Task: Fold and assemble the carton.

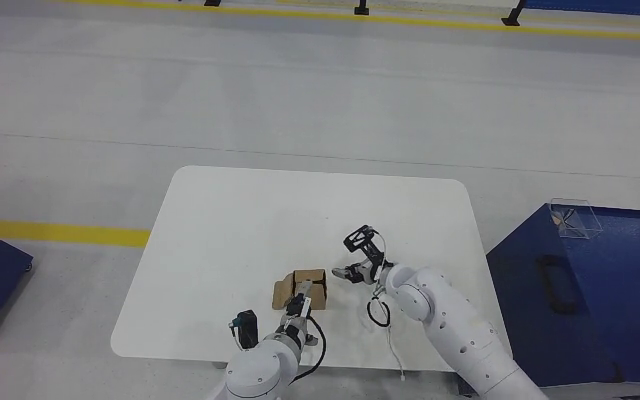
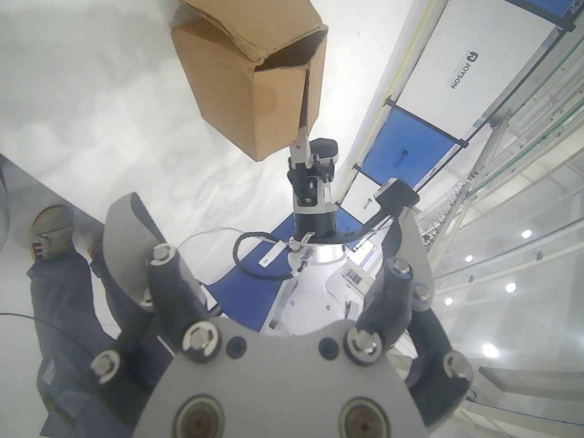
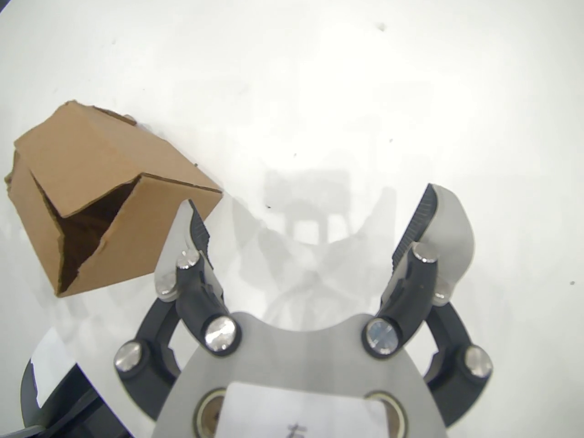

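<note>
Gaping wide, right tool (image 3: 310, 198) holds nothing, possibly touching carton (image 3: 91, 157) corner; left tool (image 2: 262, 211) wide, holding nothing.

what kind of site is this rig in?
Likely a factory or warehouse-style test hall: a yellow floor line, blue partition panels and high ceiling lights. The white table stands on open grey floor.

Carton (image 3: 114, 175): plain brown cardboard, dark inside. Table (image 3: 319, 70): white. My right claw (image 3: 312, 205): silver fingers (image 3: 451, 221), black ribbed pads (image 3: 413, 223). My left claw (image 2: 262, 207): same silver and black. Floor (image 1: 300, 90): pale grey with a yellow stripe (image 1: 70, 234). Cabinet (image 1: 600, 330): blue.
</note>
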Controlling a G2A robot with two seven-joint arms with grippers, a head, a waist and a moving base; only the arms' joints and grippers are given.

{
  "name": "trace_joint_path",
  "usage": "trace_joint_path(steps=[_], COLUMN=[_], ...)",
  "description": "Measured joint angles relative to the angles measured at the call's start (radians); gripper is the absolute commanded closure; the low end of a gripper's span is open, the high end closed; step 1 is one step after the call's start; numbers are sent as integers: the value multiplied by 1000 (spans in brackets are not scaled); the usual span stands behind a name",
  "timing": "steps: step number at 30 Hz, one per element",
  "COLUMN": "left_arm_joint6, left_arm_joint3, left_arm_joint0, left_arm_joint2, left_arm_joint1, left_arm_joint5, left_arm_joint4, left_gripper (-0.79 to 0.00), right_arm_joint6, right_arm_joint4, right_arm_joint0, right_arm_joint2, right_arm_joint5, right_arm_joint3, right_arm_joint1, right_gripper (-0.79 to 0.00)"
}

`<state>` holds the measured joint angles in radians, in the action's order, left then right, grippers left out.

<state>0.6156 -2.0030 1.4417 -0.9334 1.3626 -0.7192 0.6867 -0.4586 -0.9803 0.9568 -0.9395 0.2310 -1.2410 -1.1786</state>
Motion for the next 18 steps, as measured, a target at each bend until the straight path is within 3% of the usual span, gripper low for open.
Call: trace_joint_path(steps=[4, 8, 11, 18], left_arm_joint6=[-51, -182, -234, -223], left_arm_joint3=[-19, 52, 81, 78], left_arm_joint0=[37, 91, 100, 99], left_arm_joint2=[-7, -18, -21, -21], left_arm_joint1=[-6, -15, -16, -16], left_arm_joint5=[129, 363, 514, 458], left_arm_joint4=[-79, -175, -176, -175], left_gripper=[-785, -785, -785, -785], right_arm_joint6=[54, 114, 114, 114], right_arm_joint4=[17, 69, 68, 67], right_arm_joint0=[59, 141, 143, 142], right_arm_joint2=[-75, -152, -155, -154], right_arm_joint5=[44, 72, 71, 71], right_arm_joint3=[-82, -163, -165, -164], right_arm_joint1=[21, 37, 38, 38], right_gripper=[-785, -785, -785, -785])
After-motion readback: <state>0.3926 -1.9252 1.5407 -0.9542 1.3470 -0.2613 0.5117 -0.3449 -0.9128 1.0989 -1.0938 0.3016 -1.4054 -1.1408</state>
